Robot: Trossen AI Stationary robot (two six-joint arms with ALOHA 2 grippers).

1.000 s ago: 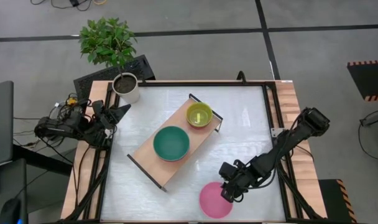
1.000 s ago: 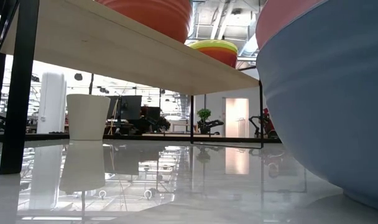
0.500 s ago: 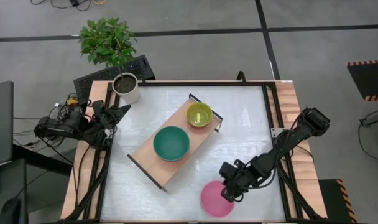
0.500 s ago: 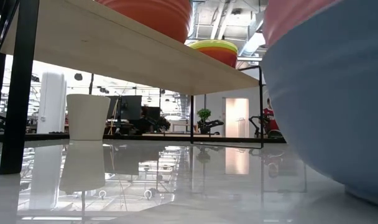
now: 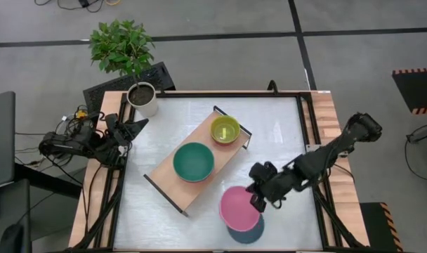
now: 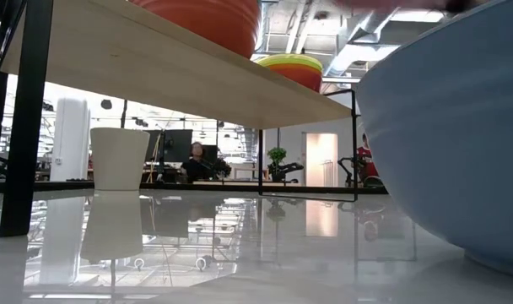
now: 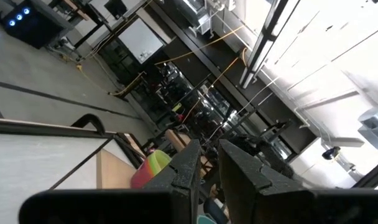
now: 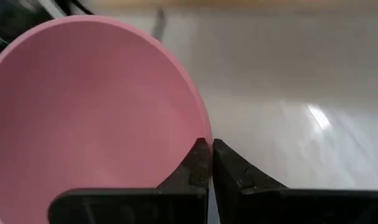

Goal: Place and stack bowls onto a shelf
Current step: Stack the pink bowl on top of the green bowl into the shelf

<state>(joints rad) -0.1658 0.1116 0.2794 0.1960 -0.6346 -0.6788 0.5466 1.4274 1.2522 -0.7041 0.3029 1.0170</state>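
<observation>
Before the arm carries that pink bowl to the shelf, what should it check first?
1. Right gripper shut on the pink bowl rim: ok.
2. Pink bowl lifted off the blue bowl: ok.
3. Blue bowl left on the table: ok.
4. Free spot on the shelf beside the teal bowl and yellow-green bowl: cannot tell.
5. Left gripper parked clear at the table edge: ok.

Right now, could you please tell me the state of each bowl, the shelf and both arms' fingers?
Pink bowl: lifted off the blue bowl, rim pinched by the right gripper.
Blue bowl: upright on the table, nothing in it.
Teal bowl: on the shelf, nested in a red bowl.
Yellow-green bowl: on the shelf, stacked.
Left gripper: parked at the table's edge, fingers nearly together.
</observation>
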